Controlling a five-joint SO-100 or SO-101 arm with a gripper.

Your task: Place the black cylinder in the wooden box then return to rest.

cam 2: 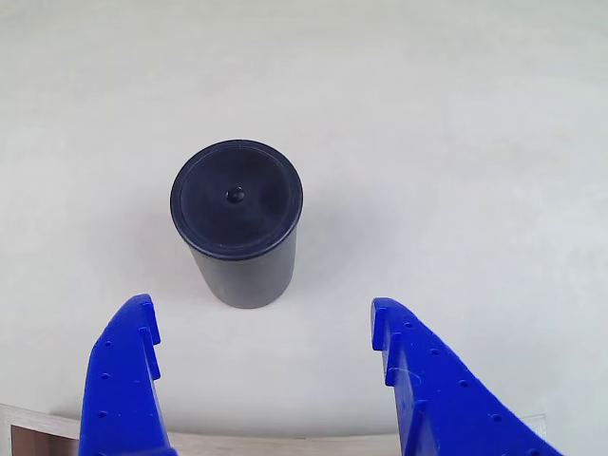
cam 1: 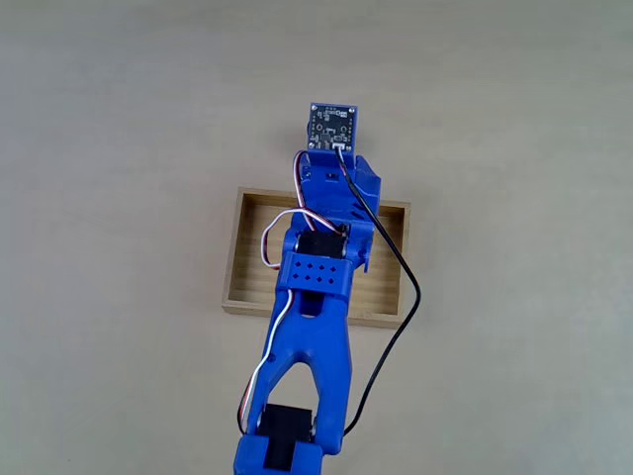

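Approach stage: gripper (cam 2: 261,328) jaws spread, black cylinder (cam 2: 237,221) upright at 12 o'clock, ungrasped; wooden box (cam 1: 237,259) awaits delivery

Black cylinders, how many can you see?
1. The black cylinder stands upright on the table in the other view, just beyond the open end effector. Others could hide under the arm.

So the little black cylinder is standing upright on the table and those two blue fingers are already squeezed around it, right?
Not quite. The black cylinder does stand upright on the table, but the gripper is open, its blue fingers short of the cylinder and not touching it, as the other view shows.
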